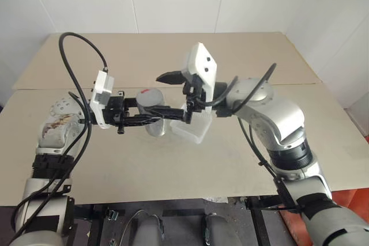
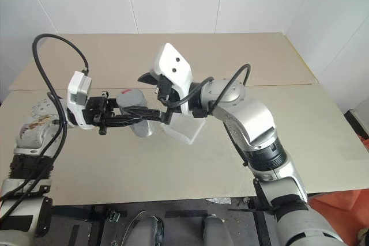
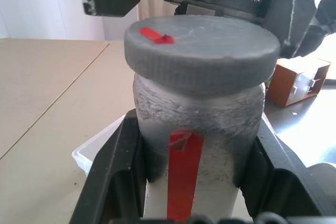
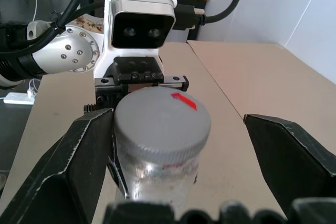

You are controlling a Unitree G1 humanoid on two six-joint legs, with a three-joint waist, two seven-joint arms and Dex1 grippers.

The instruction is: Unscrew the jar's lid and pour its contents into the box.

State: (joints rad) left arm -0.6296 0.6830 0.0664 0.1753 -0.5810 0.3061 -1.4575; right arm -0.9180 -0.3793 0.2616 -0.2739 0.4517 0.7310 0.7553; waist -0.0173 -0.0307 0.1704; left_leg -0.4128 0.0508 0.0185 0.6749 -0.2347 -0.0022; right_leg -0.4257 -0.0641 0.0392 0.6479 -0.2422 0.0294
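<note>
Two grippers are meeting above a tan tabletop [image 1: 242, 159], one from each side. On the robot's left, the left gripper [image 1: 151, 117] is pointing sideways toward the middle, and its two black fingers [image 3: 118, 182] are clamping the body of the jar [image 1: 154, 114], one finger pressing each side of the frosted wall just under the cap. The jar is sitting upright in that grip, lifted off the table, with a red strip [image 3: 184, 174] running down its side between the fingers. Its lid [image 1: 149, 97], a round grey screw cap with a small red mark on top, is sitting on the jar's mouth.

Opposite it, the right gripper [image 4: 178, 145] is pointing back toward the left one with its fingers spread wide. In the right wrist view the lid is lying between those two fingers; one finger [image 4: 73, 166] is sitting just beside the cap's ribbed edge, and the other is standing well apart from it.

Just beyond the left gripper's fingertips, and below the right gripper, the box [image 1: 193, 129] is resting on the table: a shallow, translucent white container with rounded corners. The jar is hanging beside and slightly above its near edge. Whether anything is lying inside the jar or the box cannot be told.
</note>
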